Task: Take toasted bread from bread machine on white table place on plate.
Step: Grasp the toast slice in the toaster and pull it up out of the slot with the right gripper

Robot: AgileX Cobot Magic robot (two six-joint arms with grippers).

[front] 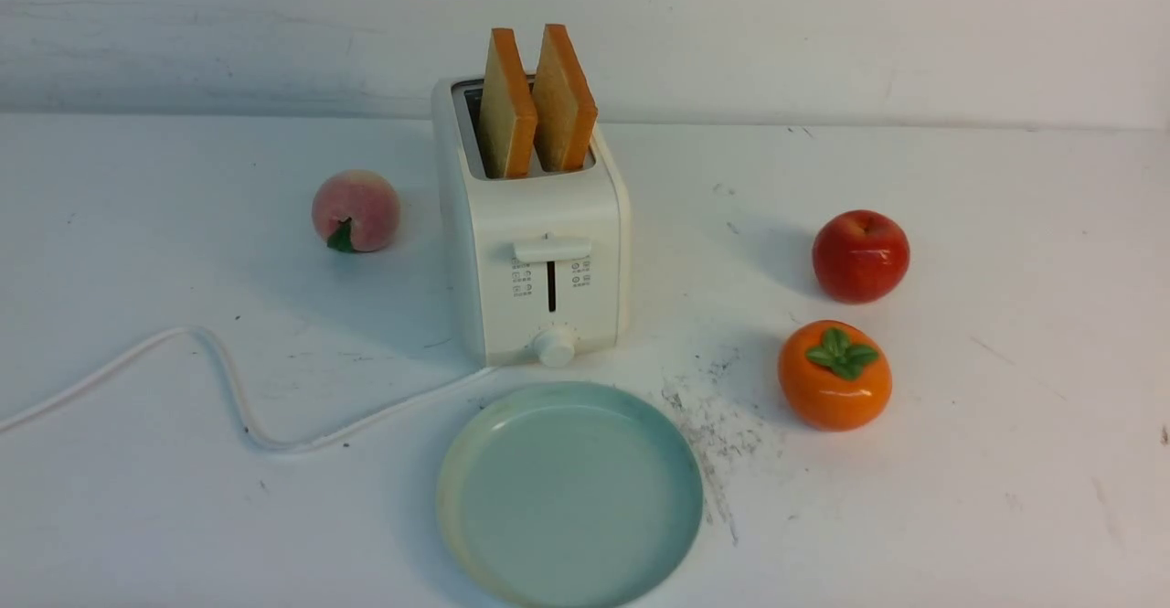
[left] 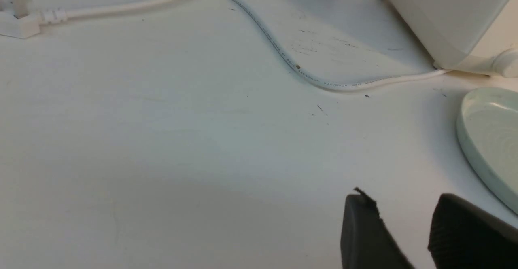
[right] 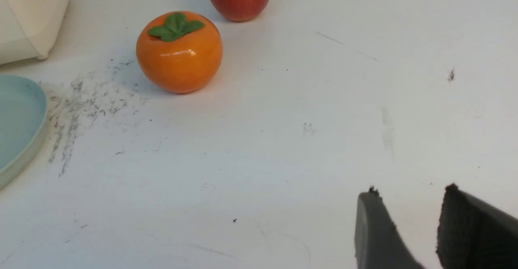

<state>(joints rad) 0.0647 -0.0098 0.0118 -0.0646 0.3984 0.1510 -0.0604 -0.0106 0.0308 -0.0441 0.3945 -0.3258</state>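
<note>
Standing on end in the two slots of the toaster point(front: 548, 261), the left slice point(front: 505, 105) and the right slice point(front: 564, 101) of toast stick up well above its top, side by side, with their orange-brown crust edges facing forward. The toaster sits on the white table point(front: 1005, 462), its lever point(front: 551, 249) at the top of its track and its knob point(front: 554, 346) low on the front. Just in front of it lies the plate point(front: 445, 498), pale blue-green, close to the toaster's foot but apart from it. The cord point(front: 228, 379) snakes away to the left across the table and, in the left wrist view, ends at a plug point(left: 16, 22) lying on the table. A peach point(front: 356, 210) rests left of the toaster. An apple point(front: 860, 255) and a persimmon point(front: 834, 375) rest to its right, the persimmon nearer the plate, with grey scuffs between the two. The left gripper point(left: 404, 204) hangs over the table beside the plate's edge, its fingers parted with nothing between them. The right gripper point(right: 410, 196) is likewise spread and holds nothing, over the table well apart from the persimmon
</note>
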